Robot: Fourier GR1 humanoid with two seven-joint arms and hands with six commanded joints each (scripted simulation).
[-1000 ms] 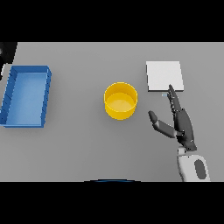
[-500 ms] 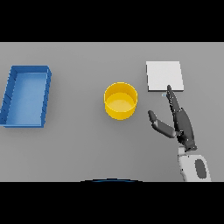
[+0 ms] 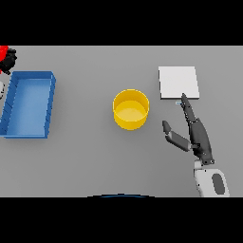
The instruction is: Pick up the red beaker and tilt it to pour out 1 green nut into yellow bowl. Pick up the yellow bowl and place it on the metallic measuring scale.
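Observation:
The yellow bowl (image 3: 130, 109) stands upright at the table's middle, and I see only yellow inside it. The metallic measuring scale (image 3: 178, 82), a pale square plate, lies to the bowl's far right. My right hand (image 3: 198, 137) is open just right of the bowl, its straight fingers pointing at the scale's near edge and its thumb spread toward the bowl. At the far left edge a bit of the red beaker (image 3: 3, 51) shows, with my left hand (image 3: 10, 60) curled against it. Most of both is cut off by the picture's edge.
A blue rectangular bin (image 3: 48, 102) sits on the left of the table, right below the left hand and the beaker. Grey tabletop surrounds the bowl.
The red beaker and the left hand now show at the upper left edge, where half a second ago nothing showed. The right hand, bowl and scale have kept their places.

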